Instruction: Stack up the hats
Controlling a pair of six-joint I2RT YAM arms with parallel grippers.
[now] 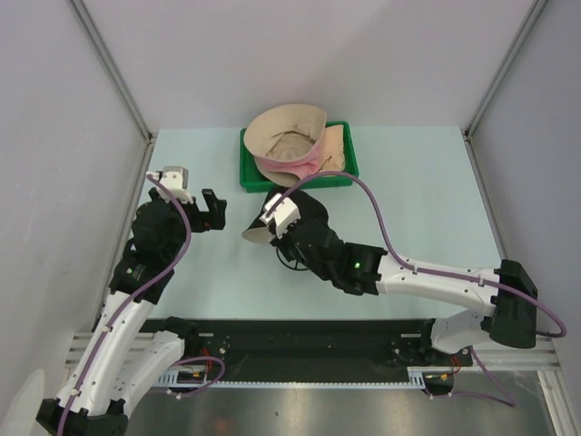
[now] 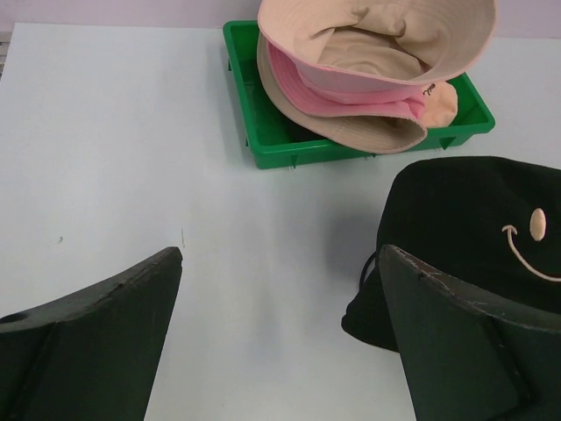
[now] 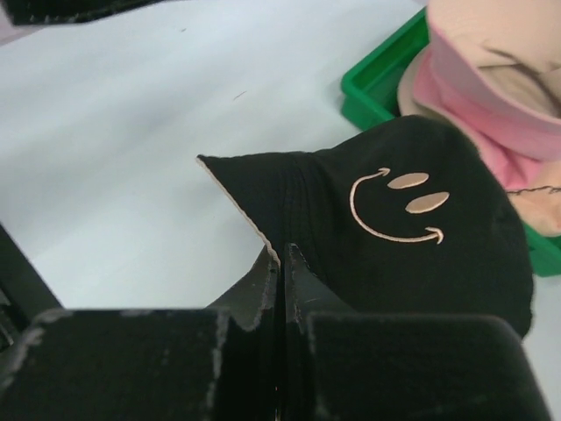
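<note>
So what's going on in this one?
The right gripper is shut on the brim of the black smiley-face hat, just in front of the green tray. A pink hat and a beige hat lie piled in that tray. The left gripper is open and empty above the table.

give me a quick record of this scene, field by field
black hat: in front of the tray, smiley mark showing
right gripper: shut on the black hat's brim
left gripper: open, holding nothing, over bare table
green tray: at the back, holds the pile
pile: beige hat uppermost, opening up; pink hat under it
</note>
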